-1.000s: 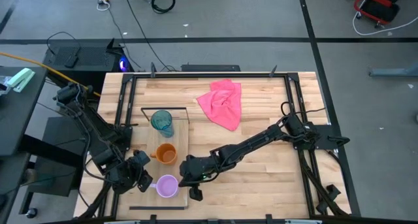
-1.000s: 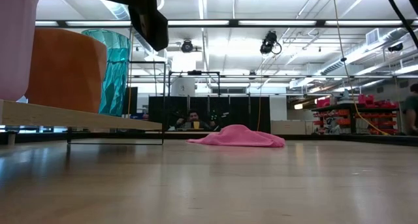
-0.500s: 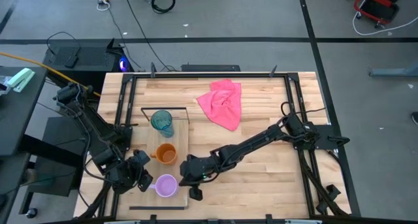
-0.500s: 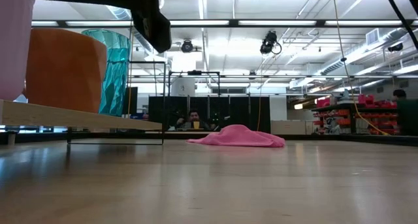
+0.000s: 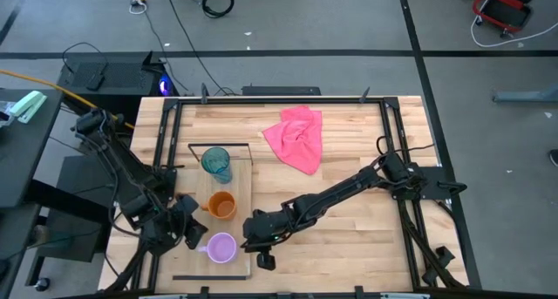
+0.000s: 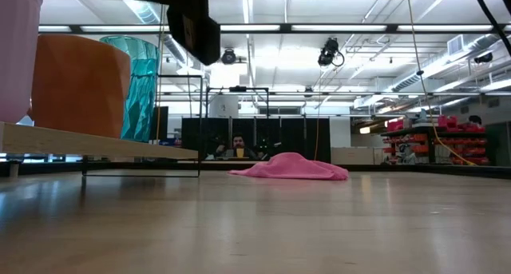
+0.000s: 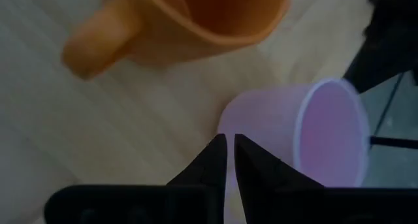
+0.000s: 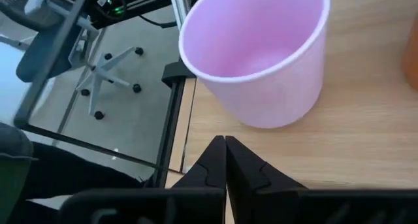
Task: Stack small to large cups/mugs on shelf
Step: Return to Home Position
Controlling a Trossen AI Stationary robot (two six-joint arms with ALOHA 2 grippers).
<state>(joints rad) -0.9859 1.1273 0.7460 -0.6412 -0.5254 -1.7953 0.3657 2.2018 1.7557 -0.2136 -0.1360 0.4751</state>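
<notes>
Lilac-purple round mug (image 8: 261, 74) on light-wood plank shelf (image 5: 240, 184) | we see it just beyond left gripper (image 7: 229, 140), right gripper (image 8: 225, 140) | fingers clenched, empty

grey floor (image 5: 349, 37), crossed by dark seam lines; black cables (image 5: 218, 1) lie coiled on it. red cart (image 5: 501, 7) at the far corner. strip lights (image 6: 359, 27) span the open ceiling. red storage racks (image 6: 411, 138) line the back. swivel chair base (image 8: 108, 80) on the floor.

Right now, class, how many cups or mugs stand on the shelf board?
3, in a row on the shelf: teal tumbler at the wire-frame end, orange mug in the middle, purple mug at the other end. None seems hidden.
</notes>
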